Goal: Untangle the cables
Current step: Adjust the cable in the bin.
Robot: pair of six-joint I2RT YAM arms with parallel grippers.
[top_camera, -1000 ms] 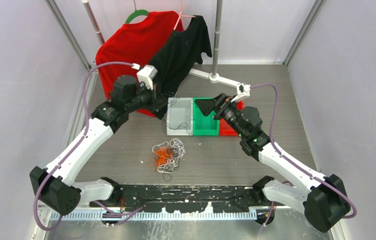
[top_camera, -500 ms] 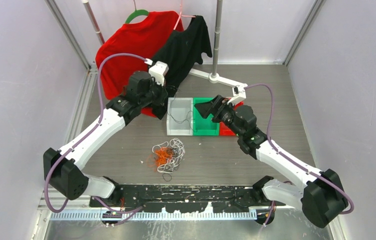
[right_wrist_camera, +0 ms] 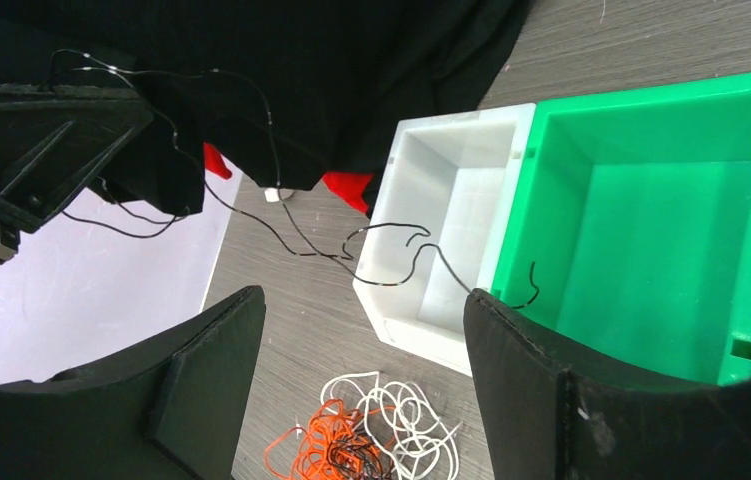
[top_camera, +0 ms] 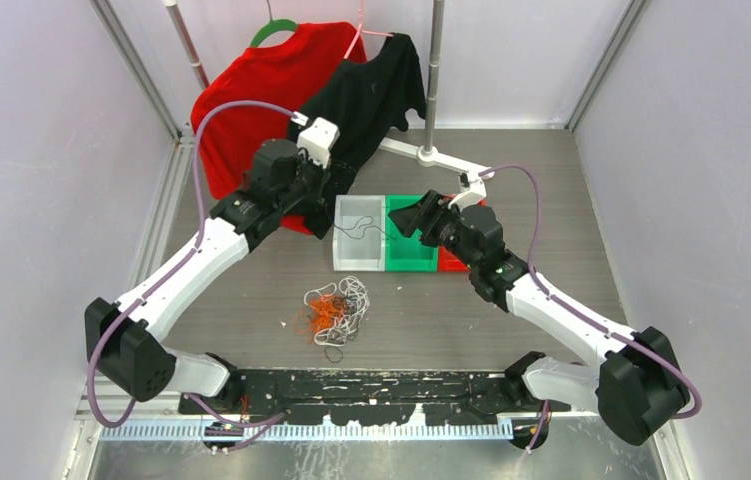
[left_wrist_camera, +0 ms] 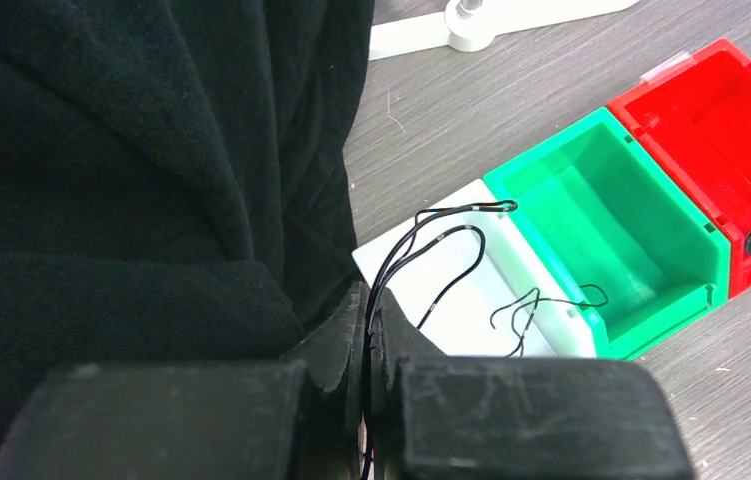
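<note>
From my station I see the left gripper (left_wrist_camera: 366,325) pinched tight on a thin black cable (left_wrist_camera: 461,209), fingers together with the cord running out between them. It is raised beside the hanging black shirt (top_camera: 371,100), above the table's (top_camera: 251,270) left side towards the far edge. From there the cable arcs out over the white bin (top_camera: 343,250), and its loose end curls down near the wall shared with the green bin (top_camera: 411,262). I cannot tell from these views whether that end touches either bin or hangs free. The right gripper (right_wrist_camera: 366,350) hovers above the bins with its fingers spread well apart and nothing between them; the cable passes beyond its tips. The white, green and red bin (top_camera: 456,265) sit touching in a row, about mid-table, a little towards the far edge. The rest of the work, a tangled bunch of cables (top_camera: 336,310) in orange, white and black, lies on the bare table between the bins and the near edge, roughly central. A red shirt (top_camera: 251,100) hangs behind the left arm at the far left corner.
</note>
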